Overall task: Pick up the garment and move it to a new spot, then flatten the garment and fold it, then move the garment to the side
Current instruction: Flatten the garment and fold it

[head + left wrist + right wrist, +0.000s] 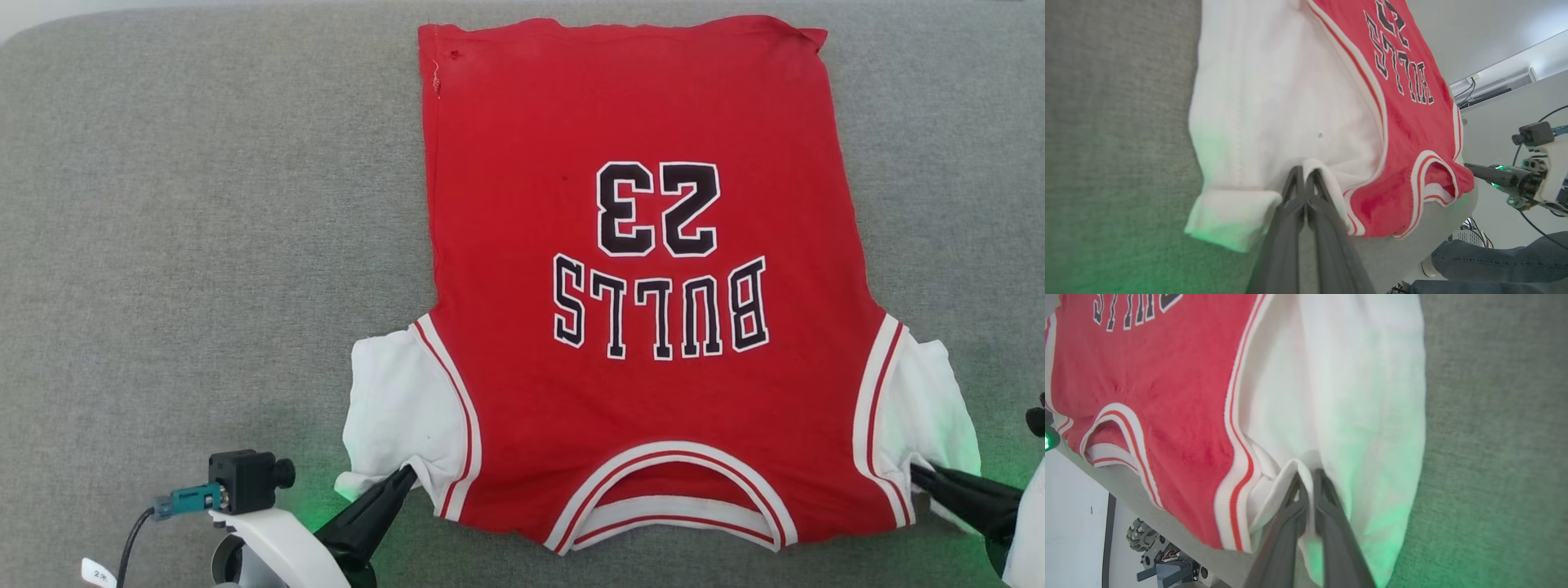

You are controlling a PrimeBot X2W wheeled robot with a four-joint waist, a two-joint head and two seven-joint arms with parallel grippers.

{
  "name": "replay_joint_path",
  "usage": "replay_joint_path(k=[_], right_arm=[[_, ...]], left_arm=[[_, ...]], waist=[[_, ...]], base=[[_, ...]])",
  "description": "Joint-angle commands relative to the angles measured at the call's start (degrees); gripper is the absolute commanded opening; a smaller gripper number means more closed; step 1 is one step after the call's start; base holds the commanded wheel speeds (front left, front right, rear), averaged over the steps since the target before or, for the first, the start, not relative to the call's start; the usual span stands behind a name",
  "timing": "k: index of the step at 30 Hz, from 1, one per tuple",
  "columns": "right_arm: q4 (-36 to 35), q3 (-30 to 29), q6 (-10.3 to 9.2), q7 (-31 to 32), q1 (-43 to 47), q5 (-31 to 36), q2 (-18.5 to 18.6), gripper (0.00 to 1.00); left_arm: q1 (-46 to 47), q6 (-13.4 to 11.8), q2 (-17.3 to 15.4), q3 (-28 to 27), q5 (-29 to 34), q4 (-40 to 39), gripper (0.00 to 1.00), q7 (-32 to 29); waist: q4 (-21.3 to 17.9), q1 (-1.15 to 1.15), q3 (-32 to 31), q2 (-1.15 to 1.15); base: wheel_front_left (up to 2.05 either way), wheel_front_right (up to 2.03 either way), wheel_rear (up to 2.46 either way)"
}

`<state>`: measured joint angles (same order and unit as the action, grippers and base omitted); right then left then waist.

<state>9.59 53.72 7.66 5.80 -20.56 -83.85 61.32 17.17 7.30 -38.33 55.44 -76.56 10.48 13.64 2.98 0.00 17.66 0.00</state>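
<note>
At the near edge of the grey surface (163, 245), the left gripper (408, 475) is clamped tight on a pinch of white cloth at the near corner of the left sleeve (392, 408). In the left wrist view its two fingers (1292, 196) are seen pressed together, with a fold of the sleeve caught between the tips. A small black camera (245, 480) is carried on that wrist. On the other side, the right gripper (918, 474) is likewise closed on a fold of the right sleeve (931, 400). In the right wrist view the cloth is drawn up into a small ridge between its tips. Green light is cast on both sleeves near the tips.

The garment (531, 392) is laid flat on the surface, right of centre in the head view, with the collar (669, 447) nearest the robot and the hem farthest. Beyond the collar, "BULLS" and then "23" are read upside down. The hem's far right corner is slightly curled. Past the surface's edge, a leg in jeans (1494, 253) is seen in the left wrist view.
</note>
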Motion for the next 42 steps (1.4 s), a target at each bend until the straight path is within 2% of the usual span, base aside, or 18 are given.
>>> replay_joint_path(k=[1,6,7,8,11,13,16,20,29,33,37,42], right_arm=[[0.54,-0.14,-0.33,0.40,-0.46,0.99,-0.33,1.00],[-3.64,-3.62,-0.26,-0.67,-0.95,1.96,5.21,1.00],[-4.84,-4.66,-0.17,-1.22,-0.71,1.66,7.01,1.00],[-6.85,-6.88,-0.18,-2.18,-0.17,0.90,11.20,1.00],[-8.73,-11.01,-0.18,-4.02,-1.44,-0.64,16.65,1.00],[-8.29,-13.37,-0.18,-4.33,-3.06,-0.33,18.24,1.00],[-7.48,-15.26,-0.18,-2.99,-5.67,0.52,17.92,1.00],[-3.17,-17.36,-0.18,4.68,-13.89,4.39,13.22,1.00],[19.76,-17.76,-0.18,25.15,-40.81,20.16,-6.83,1.00],[27.86,-17.18,-0.19,30.79,-48.74,25.97,-11.30,1.00],[34.59,-15.78,-0.19,36.14,-53.39,31.25,-13.01,1.00],[38.71,-15.19,-0.17,41.83,-54.32,31.34,-15.77,1.00]], left_arm=[[0.78,0.18,0.16,0.10,0.83,0.23,0.00,0.19],[0.83,0.23,-0.37,0.17,1.16,-1.11,0.00,0.72],[0.91,0.24,-0.40,0.19,1.45,-1.56,0.00,0.75],[0.95,0.25,-0.53,0.14,2.31,-2.36,0.00,0.92],[0.91,0.25,-0.17,-0.65,3.74,-3.82,0.00,1.21],[1.23,0.25,0.08,-1.03,4.79,-4.73,0.00,1.34],[1.82,0.25,0.69,-1.04,5.55,-5.50,0.00,1.39],[3.69,0.26,2.40,-0.04,7.88,-6.62,0.00,0.84],[8.41,0.25,5.93,2.79,10.58,-8.07,0.00,-0.66],[9.87,0.26,6.89,4.13,11.36,-8.76,0.00,-0.53],[10.98,0.25,7.47,5.15,11.50,-9.10,0.00,-0.03],[11.95,0.21,7.94,6.25,11.45,-9.52,0.00,0.42]], waist=[[-0.11,0.00,0.01,0.00],[-0.18,0.00,-0.17,0.00],[0.09,0.00,-0.15,0.00],[0.53,0.00,-0.01,0.00],[1.40,0.00,0.80,0.00],[2.29,0.00,1.69,0.00],[3.40,0.00,2.71,0.00],[6.15,0.00,5.45,0.00],[12.36,0.00,12.16,0.00],[14.71,0.00,14.32,0.00],[16.42,0.00,15.59,0.00],[17.27,0.00,16.27,0.00]], base=[[0.00,0.00,0.00],[0.00,0.00,0.00],[0.00,0.00,0.00],[0.00,0.00,0.00],[0.00,0.00,0.00],[0.00,0.00,0.00],[0.00,0.00,0.00],[0.00,0.00,0.00],[0.00,0.00,0.00],[0.00,0.00,0.00],[0.00,0.00,0.00],[0.00,0.00,0.00]])
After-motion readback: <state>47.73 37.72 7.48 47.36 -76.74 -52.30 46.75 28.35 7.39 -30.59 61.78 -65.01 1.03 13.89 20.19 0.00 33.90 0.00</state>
